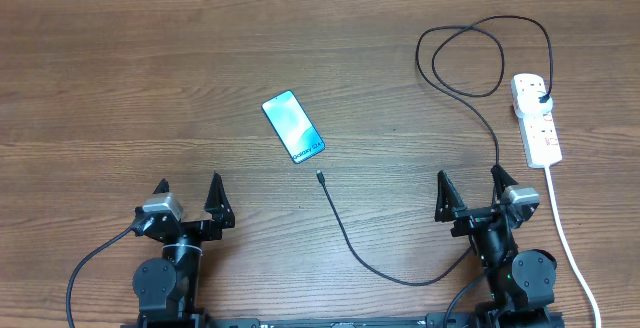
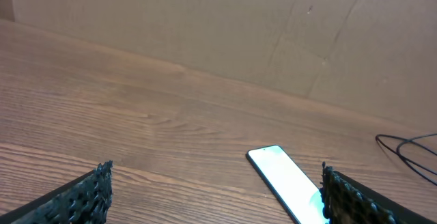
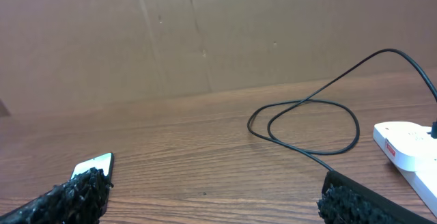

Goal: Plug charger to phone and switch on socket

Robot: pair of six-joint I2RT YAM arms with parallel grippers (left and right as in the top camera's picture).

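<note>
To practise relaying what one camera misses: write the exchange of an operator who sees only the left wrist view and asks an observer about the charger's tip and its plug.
Operator: I see the phone, but where is the charger's tip?
Observer: The charger ends in a connector tip lying just off the near end of the phone, not touching it.
Operator: And its plug?
Observer: The plug already sits in the socket, at its far end.
</note>
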